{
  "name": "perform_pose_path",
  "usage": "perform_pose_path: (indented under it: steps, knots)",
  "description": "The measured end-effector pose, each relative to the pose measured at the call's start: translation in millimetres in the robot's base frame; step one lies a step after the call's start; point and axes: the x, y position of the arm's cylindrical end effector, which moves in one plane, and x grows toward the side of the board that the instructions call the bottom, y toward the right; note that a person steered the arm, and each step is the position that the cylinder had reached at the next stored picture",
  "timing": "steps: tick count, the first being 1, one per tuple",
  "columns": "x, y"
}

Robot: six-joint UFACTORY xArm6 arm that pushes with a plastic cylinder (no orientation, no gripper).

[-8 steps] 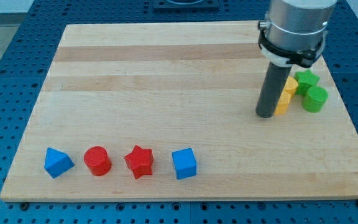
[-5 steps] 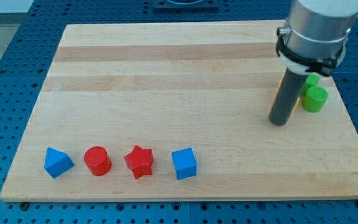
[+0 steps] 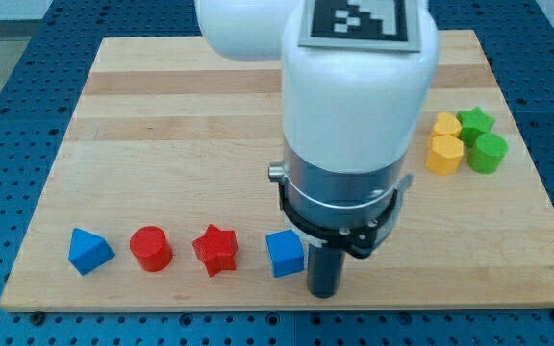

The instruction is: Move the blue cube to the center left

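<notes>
The blue cube (image 3: 284,253) sits near the board's bottom edge, a little left of the middle. My tip (image 3: 324,292) rests on the board just right of the cube and slightly lower, very close to its right side. The arm's large white body hides the board's middle above them.
A red star (image 3: 215,250), a red cylinder (image 3: 150,248) and a blue triangular block (image 3: 89,250) line up left of the cube. Two yellow blocks (image 3: 444,154), a green star (image 3: 474,122) and a green cylinder (image 3: 490,152) cluster at the right. The wooden board (image 3: 162,125) lies on a blue pegboard.
My tip has moved from beside the yellow and green blocks at the right down and left to just right of the blue cube. The lower yellow block has moved slightly right; no other block has moved.
</notes>
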Motion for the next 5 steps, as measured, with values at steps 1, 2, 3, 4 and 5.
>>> perform_pose_path:
  steps: [1,2,3,4,5]
  knots:
    - [-11.8,-15.7]
    - [-23.0,-33.1]
    - [-37.4,-53.3]
    - [-52.6,-74.2]
    - [-71.0,-96.7]
